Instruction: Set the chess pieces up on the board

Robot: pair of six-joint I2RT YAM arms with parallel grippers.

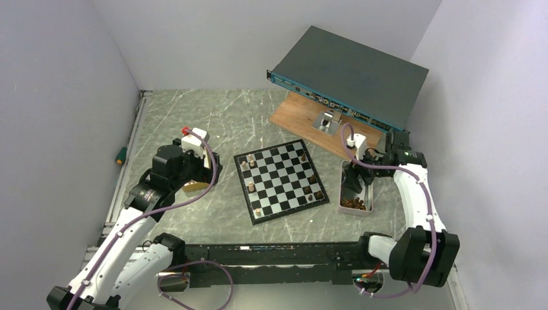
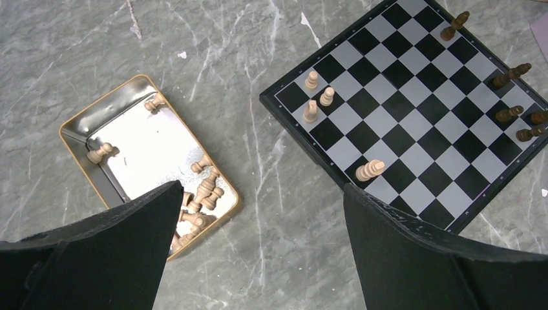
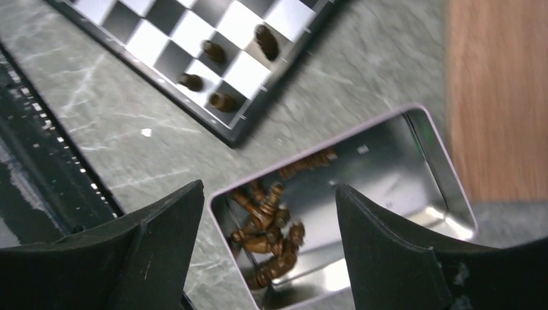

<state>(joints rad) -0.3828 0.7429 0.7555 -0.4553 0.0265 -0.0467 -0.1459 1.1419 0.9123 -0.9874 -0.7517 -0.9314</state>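
Note:
The black and silvery board (image 1: 279, 177) lies mid-table. Several light tan pieces (image 2: 312, 110) stand along its left edge and several dark brown pieces (image 2: 510, 74) along its right edge. My left gripper (image 1: 197, 181) is open and empty above the table between a gold-rimmed tin (image 2: 68, 132) of light pieces (image 2: 203, 187) and the board (image 2: 413, 110). My right gripper (image 1: 354, 184) is open and empty over a lilac-rimmed tin (image 3: 420, 168), above a heap of dark pieces (image 3: 268, 236) in its near corner. The board's corner with dark pieces (image 3: 216, 51) shows beyond it.
A brown wooden plank (image 1: 304, 119) and a grey rack unit (image 1: 349, 71) stand behind the board. A green-handled tool (image 1: 120, 155) lies at the left wall. A black rail (image 1: 271, 255) runs along the near edge.

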